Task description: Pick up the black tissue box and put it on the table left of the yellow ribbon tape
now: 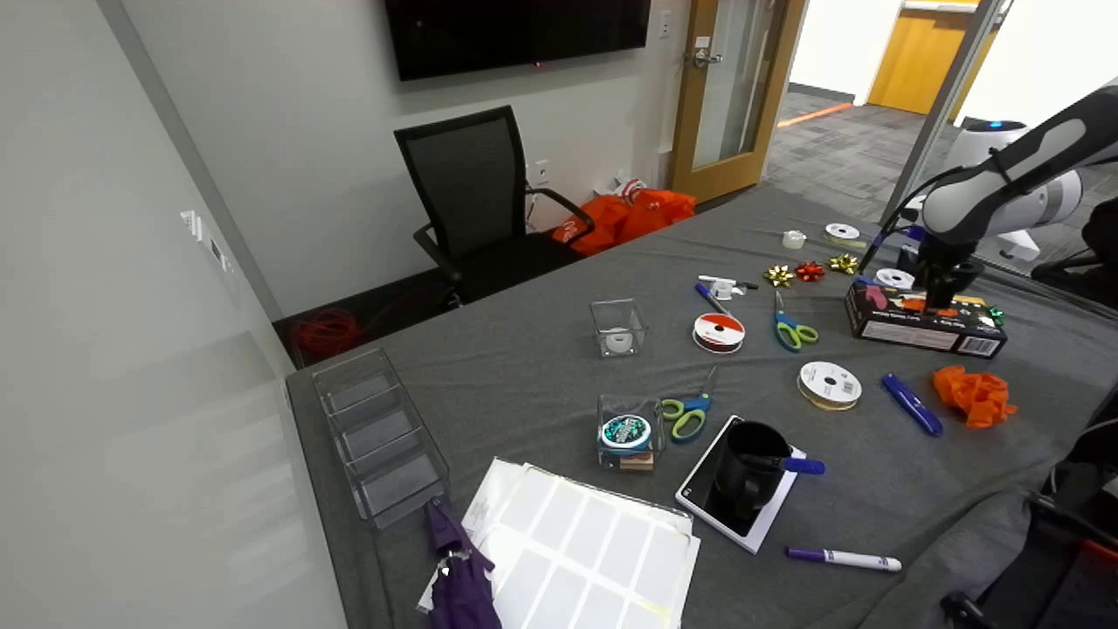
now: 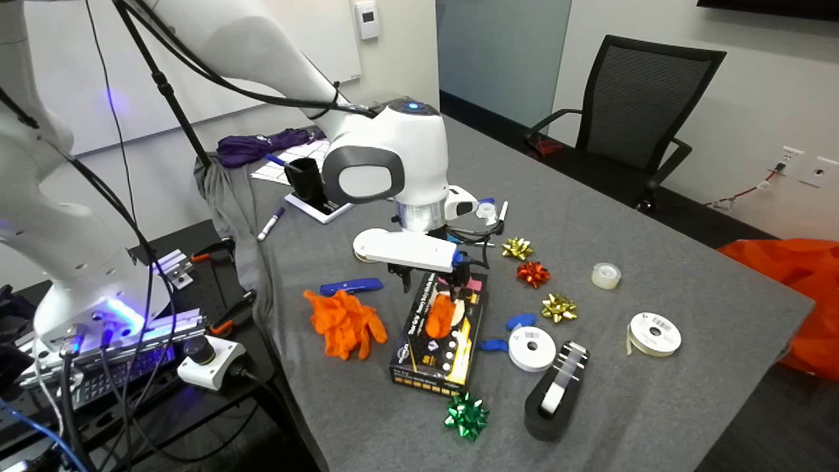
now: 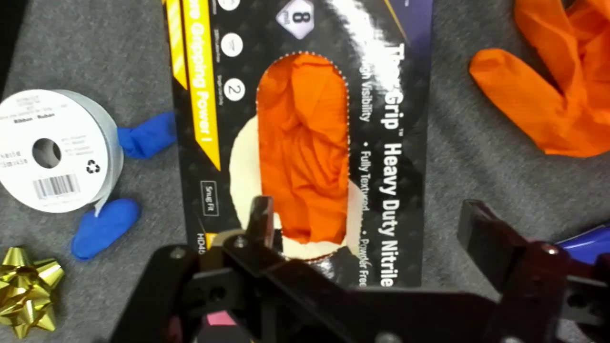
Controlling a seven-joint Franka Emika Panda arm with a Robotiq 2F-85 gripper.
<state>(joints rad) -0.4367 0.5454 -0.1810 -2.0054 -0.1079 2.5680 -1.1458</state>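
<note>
The black tissue box [image 2: 436, 341], printed with gloves and with orange stuff in its top cut-out, lies flat on the grey table [image 1: 489, 376]. My gripper [image 3: 367, 212] is open above it with nothing in its grasp. In the wrist view its left finger [image 3: 261, 214] is over the box's cut-out, while its right finger [image 3: 476, 224] is past the box's long edge, over bare cloth. Contact cannot be judged. Two white-faced rolls carry yellowish ribbon, a nearer roll [image 1: 830, 384] and a farther roll [image 1: 843, 231]; which is the yellow ribbon tape I cannot tell.
Crumpled orange gloves [image 2: 344, 324] and a blue cutter-like item [image 2: 351, 286] lie on one side of the box. Across from them are a white ribbon roll [image 2: 531, 349] and a black tape dispenser [image 2: 557, 393]. A green bow [image 2: 467, 416] sits at the box's end.
</note>
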